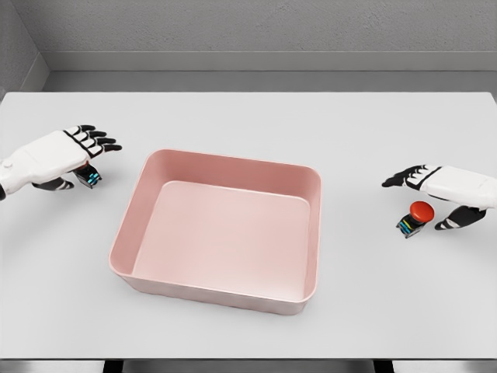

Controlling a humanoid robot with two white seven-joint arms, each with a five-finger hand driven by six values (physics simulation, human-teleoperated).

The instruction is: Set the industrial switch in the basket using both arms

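A pink rectangular basket (130,210) sits in the middle of the white table, nothing inside it. At the right, an industrial switch (415,216) with a red button cap and dark base lies on the table. My right hand (429,198) hovers just above and beside it, fingers spread, not closed on it. At the left, a second small dark switch (88,178) lies partly hidden under my left hand (84,155), whose fingers are extended over it without gripping.
The white table (248,116) stretches wide around the basket. Its front edge runs along the bottom of the view. A grey wall stands behind the far edge.
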